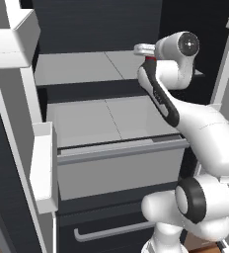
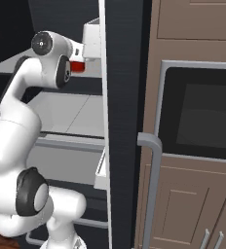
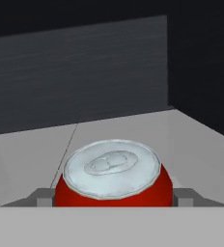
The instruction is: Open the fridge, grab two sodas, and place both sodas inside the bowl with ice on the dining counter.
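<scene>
The fridge (image 1: 82, 20) stands open, and my arm reaches onto its upper pale grey shelf (image 1: 77, 66). A red soda can (image 3: 113, 185) with a silver top sits upright between my two fingertips, which press against its left and right sides. My gripper (image 3: 114, 197) is shut on this can, just over the shelf. In the right base view the can (image 2: 77, 67) shows as a red patch under the white hand, close to the open right door (image 2: 122, 121). A sliver of red (image 1: 149, 58) also peeks out below the hand in the left base view.
The left door carries white bins (image 1: 43, 163) that jut toward the shelves. Below the arm is a second shelf (image 1: 106, 121), then a grey drawer (image 1: 116, 173). Brown wood cabinets and a dark built-in oven (image 2: 197, 116) stand right of the fridge door's grey bar handle (image 2: 151, 194).
</scene>
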Controlling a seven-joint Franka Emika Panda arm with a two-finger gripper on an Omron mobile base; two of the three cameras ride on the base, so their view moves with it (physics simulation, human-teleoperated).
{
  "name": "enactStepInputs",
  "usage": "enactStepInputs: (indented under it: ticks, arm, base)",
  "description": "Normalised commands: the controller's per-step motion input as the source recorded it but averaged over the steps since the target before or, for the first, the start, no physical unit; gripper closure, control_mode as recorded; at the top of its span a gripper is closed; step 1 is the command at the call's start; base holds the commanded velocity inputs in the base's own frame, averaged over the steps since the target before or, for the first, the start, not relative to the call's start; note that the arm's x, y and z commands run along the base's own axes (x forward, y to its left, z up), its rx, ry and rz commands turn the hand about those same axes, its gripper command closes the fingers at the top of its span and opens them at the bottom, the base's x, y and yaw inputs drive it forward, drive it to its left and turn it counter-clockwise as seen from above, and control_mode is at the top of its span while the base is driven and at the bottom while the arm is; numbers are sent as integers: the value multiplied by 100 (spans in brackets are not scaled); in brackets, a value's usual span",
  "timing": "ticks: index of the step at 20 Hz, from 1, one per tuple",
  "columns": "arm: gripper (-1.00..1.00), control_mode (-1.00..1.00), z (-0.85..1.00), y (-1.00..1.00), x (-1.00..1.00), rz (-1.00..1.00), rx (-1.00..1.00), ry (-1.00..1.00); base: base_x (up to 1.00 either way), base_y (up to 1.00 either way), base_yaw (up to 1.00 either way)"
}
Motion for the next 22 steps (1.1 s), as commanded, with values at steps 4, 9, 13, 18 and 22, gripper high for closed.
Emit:
enactStepInputs:
  ticks: [4, 9, 13, 18, 22]
  arm:
    - [100, -100, 1, 31, -71, 0, 0, 2]
    - [100, -100, 0, 26, -75, 0, 0, 4]
    - [100, -100, 0, 18, -77, 0, 0, 3]
    - [100, -100, -1, 10, -83, 0, 0, 1]
    - [100, -100, -5, 0, -87, 0, 0, 1]
  base:
    - [0, 0, 0]
    - [0, 0, 0]
    - [0, 0, 0]
    - [0, 0, 0]
    - [0, 0, 0]
